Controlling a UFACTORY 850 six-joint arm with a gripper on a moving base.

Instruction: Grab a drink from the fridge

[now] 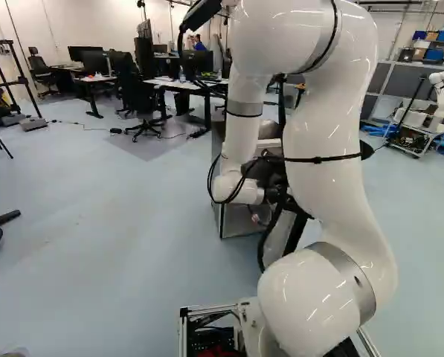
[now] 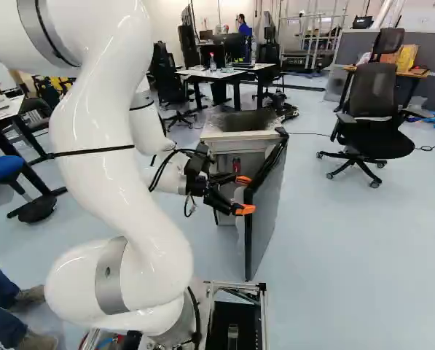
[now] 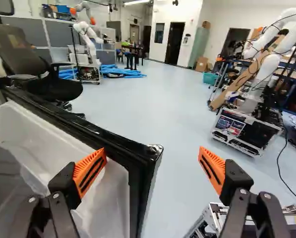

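The white arm (image 2: 111, 138) climbs from its base joint, bends over above the right base view's upper edge and comes back down toward the fridge (image 2: 243, 133). Its forearm (image 1: 242, 123) drops steeply on the near side of the fridge, and the wrist turns almost level, so that the gripper (image 2: 245, 195) reaches sideways across the fridge's front to the open fridge door (image 2: 267, 215). That door stands swung out toward the base.

The gripper is spread wide and holds nothing. In the wrist view the door's black top corner rises between the two orange pads (image 3: 89, 171), one on the side of the white door bin (image 3: 63, 153), the other out over the floor beyond the fridge door. Whether the nearer pad touches the door, I cannot tell.

As for the drink (image 2: 237, 165), a small red item shows inside the fridge, behind the gripper in the right base view; it is probably a can, though too small to be sure.

A black office chair (image 2: 372, 109) stands to the right of the fridge in the right base view, and a desk (image 2: 228, 74) stands beyond the fridge.
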